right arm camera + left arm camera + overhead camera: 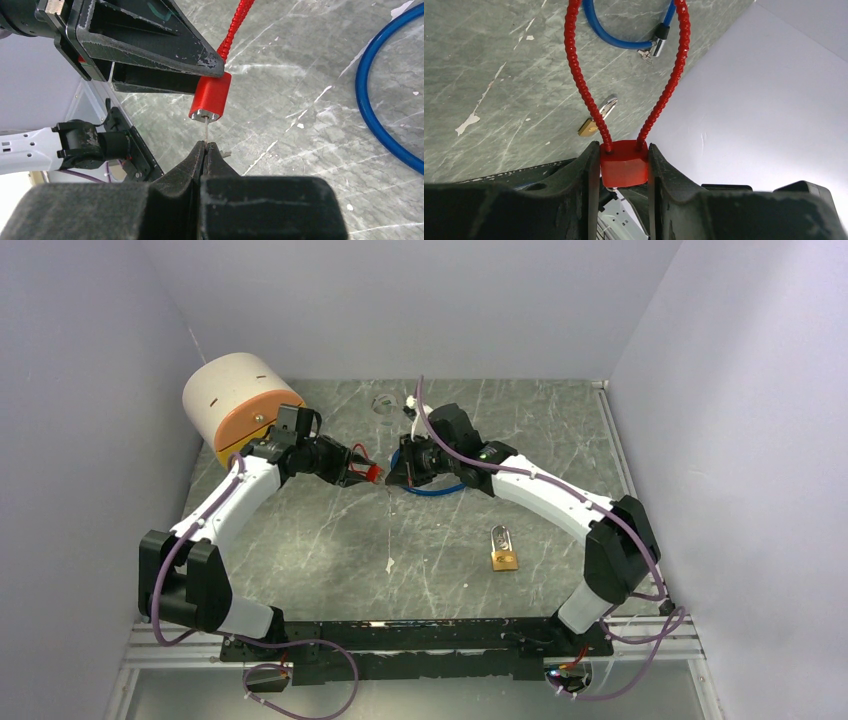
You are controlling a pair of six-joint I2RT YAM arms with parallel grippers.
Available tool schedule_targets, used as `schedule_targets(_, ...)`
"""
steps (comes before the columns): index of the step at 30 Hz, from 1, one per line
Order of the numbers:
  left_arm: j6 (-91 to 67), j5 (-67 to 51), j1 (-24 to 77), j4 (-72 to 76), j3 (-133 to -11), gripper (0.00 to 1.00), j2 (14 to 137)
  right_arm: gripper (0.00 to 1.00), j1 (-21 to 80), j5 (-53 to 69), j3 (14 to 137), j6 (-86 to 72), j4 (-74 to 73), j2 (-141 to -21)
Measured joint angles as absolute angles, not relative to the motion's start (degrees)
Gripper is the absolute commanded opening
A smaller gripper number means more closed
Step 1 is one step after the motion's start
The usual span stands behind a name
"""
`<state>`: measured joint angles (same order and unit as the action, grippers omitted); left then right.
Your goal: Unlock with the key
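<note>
My left gripper (624, 167) is shut on the red body of a cable lock (624, 167), held above the table; its red ribbed cable (579, 80) loops away from the jaws. In the right wrist view the red lock (211, 97) points its keyhole end at my right gripper (205, 146). That gripper is shut on a thin metal key (206, 131), whose blade reaches into the lock's end face. In the top view both grippers meet at mid-table, left (368, 473) and right (398, 470).
A blue cable lock (440, 490) lies under the right gripper. A brass padlock (504, 552) lies at the right front. A round beige and orange drum (240, 400) stands at the back left. A small clear object (383, 403) sits at the back.
</note>
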<state>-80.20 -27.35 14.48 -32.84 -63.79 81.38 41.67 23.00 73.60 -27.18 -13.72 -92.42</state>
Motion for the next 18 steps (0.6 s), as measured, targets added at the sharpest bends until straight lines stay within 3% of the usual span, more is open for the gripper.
schedule_targets(18, -80.18, -26.87, 14.15, -32.84, -63.79, 0.02, 81.38, 0.0, 41.67, 22.98, 76.73, -27.59, -16.49, -94.87)
